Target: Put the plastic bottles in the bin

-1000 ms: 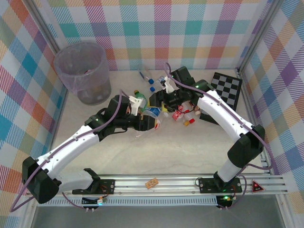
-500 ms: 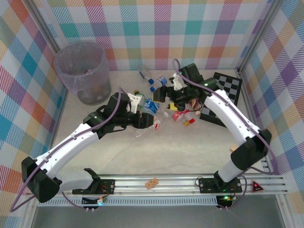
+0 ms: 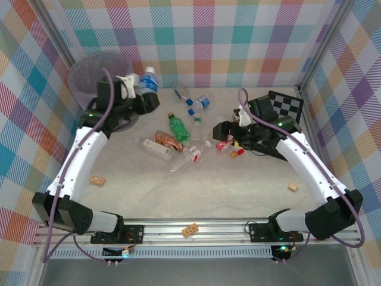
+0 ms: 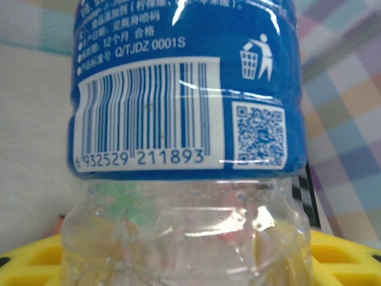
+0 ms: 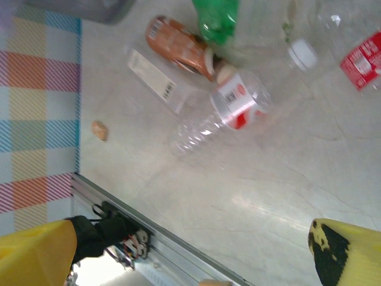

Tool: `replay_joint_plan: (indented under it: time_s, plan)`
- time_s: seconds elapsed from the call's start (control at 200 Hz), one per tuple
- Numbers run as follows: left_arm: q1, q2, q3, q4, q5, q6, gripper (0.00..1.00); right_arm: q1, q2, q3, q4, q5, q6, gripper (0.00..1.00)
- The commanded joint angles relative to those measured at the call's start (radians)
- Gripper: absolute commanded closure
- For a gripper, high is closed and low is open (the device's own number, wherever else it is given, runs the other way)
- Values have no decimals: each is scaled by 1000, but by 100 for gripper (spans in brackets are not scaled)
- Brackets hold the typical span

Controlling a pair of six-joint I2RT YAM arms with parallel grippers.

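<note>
Gripping a clear bottle with a blue label [image 3: 149, 80], the left gripper [image 3: 144, 95] has its yellow fingers [image 4: 348, 256] clamped on the ribbed clear part below the label. Seen from above, this bottle is held up off the table with its cap uppermost, at three o'clock of the bin [image 3: 80, 70] and just beside its rim. The bin stands in the table's ten o'clock corner.

The right gripper [image 3: 216, 128] hangs released, its jaws spread wide with nothing between them, well above the table's middle. At nine o'clock of it lie a green bottle [image 3: 177, 126], an amber bottle [image 3: 168, 140], a clear bottle with a red label [image 3: 187, 156] and a flat clear bottle [image 3: 150, 146], all close together. Small red-labelled bottles [image 3: 225, 145] lie just beside this gripper at five o'clock. Two blue-capped bottles [image 3: 202, 102] rest at twelve o'clock, near the back wall. A checkerboard [image 3: 284, 107] sits at two o'clock.
</note>
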Motion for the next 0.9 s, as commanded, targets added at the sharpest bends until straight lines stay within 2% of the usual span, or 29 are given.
replay_joint_plan:
  time_s: [0.0, 0.115, 0.22, 0.32, 0.505, 0.695, 0.81, 0.895]
  plan:
    - [100, 12, 64, 117, 103, 0, 81, 5, -61, -38, 21, 19, -47, 1]
    - [192, 69, 111, 215, 97, 8, 90, 6, -77, -98, 26, -16, -35, 0]
    - [279, 179, 236, 174, 80, -32, 96, 7, -98, -158, 45, -27, -26, 0]
    - [323, 267, 330, 161, 32, -55, 100, 7, -111, -198, 58, -25, -26, 0]
    - [374, 473, 598, 12, -68, -85, 100, 7, -113, -217, 48, -15, -44, 0]
    - [385, 689, 915, -233, -169, -54, 100, 7, -114, -233, 31, 36, -71, 0]
    - [385, 773, 1006, -330, -254, 14, 100, 7, -113, -246, 35, 48, -78, 0]
    - [385, 816, 1024, -381, -276, 69, 100, 6, -118, -266, 54, 55, -70, 0]
